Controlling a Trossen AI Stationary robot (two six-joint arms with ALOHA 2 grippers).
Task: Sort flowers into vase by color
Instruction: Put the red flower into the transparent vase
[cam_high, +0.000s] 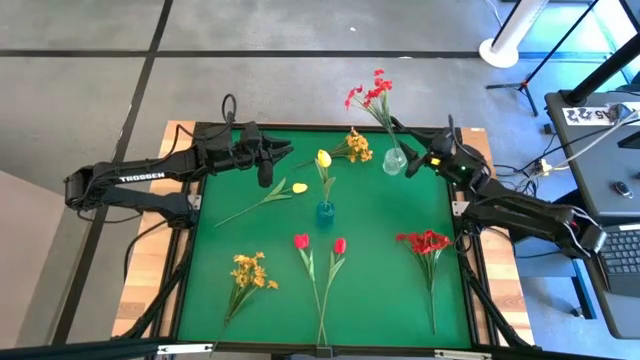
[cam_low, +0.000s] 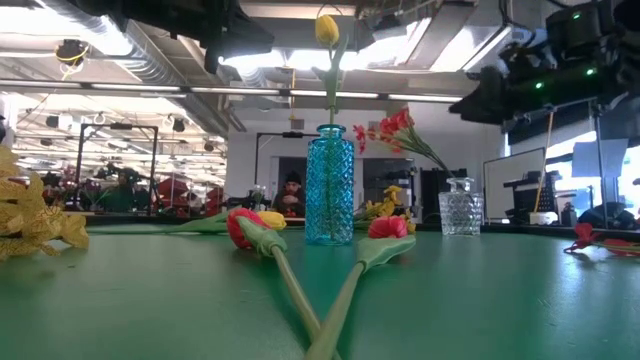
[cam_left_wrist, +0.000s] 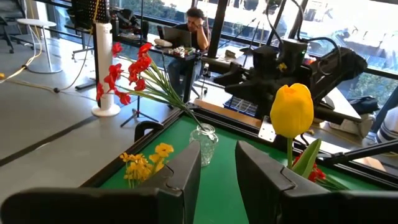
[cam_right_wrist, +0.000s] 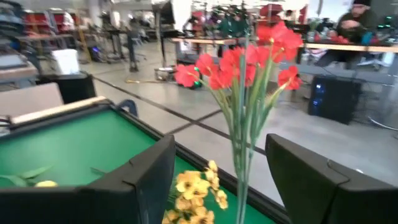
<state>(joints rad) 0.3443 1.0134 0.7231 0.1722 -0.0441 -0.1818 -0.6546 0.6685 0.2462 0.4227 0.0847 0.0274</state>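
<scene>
Right gripper (cam_right_wrist: 214, 186) wide open around red spray (cam_right_wrist: 239, 65) stems, not gripping.

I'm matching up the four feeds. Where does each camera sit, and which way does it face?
High: overhead, straight down on the green table, both arms visible.
Low: at tabletop height, level past the blue vase into the room.
Left wrist: past the left hand toward the yellow tulip.
Right wrist: past the open right hand at the red spray.
Shared: every view shows the red spray.
</scene>
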